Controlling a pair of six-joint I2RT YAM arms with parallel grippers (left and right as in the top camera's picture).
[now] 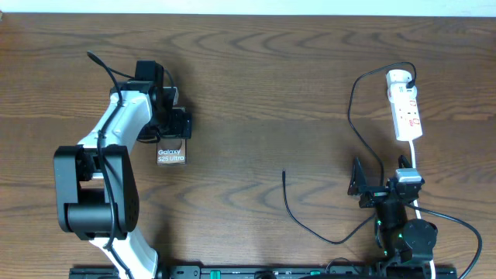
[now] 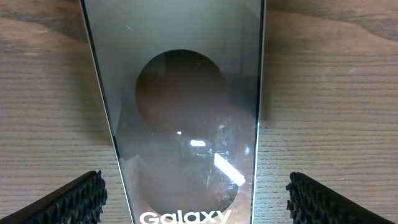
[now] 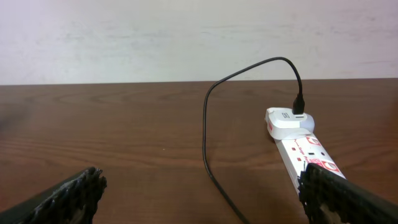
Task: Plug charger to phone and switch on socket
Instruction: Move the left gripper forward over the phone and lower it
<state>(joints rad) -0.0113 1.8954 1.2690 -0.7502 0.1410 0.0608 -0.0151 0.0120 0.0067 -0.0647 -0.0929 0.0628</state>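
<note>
Left gripper (image 2: pixel 196 193) is straddling the phone (image 2: pixel 186 93), fingers (image 2: pixel 74 199) wide, holding nothing. Right gripper (image 3: pixel 202 193) is gaping empty. Next move probably needs closing on the phone.

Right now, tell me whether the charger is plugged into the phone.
Out. The charger has its free tip lying on the table, well apart from the phone.

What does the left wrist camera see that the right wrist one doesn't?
Only the left wrist view: the phone, lying flat, its Galaxy lettering showing. Only the right wrist view: the socket, with the charger cable plugged into a white adapter at its far end. Both: the wooden table, and an open gripper: the left gripper, the right gripper.
</note>
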